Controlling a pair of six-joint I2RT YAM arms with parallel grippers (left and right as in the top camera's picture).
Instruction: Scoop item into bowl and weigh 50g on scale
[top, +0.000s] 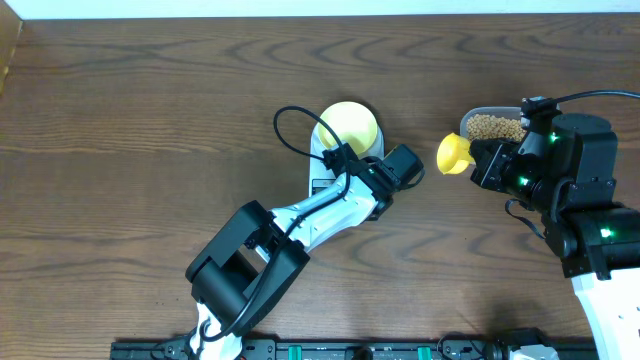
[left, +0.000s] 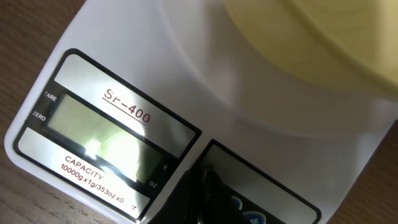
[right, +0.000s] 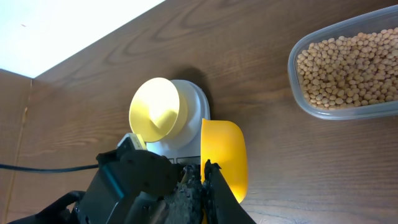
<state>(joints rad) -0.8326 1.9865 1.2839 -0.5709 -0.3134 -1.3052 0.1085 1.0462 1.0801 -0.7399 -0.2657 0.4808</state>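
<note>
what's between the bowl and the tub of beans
The yellow scoop, held in the right gripper, is in that gap, nearer the tub than the bowl; otherwise bare table. The overhead view shows it.

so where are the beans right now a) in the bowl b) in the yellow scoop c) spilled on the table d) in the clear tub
d, the beans fill the clear tub, while the bowl on the scale and the yellow scoop look empty
</note>
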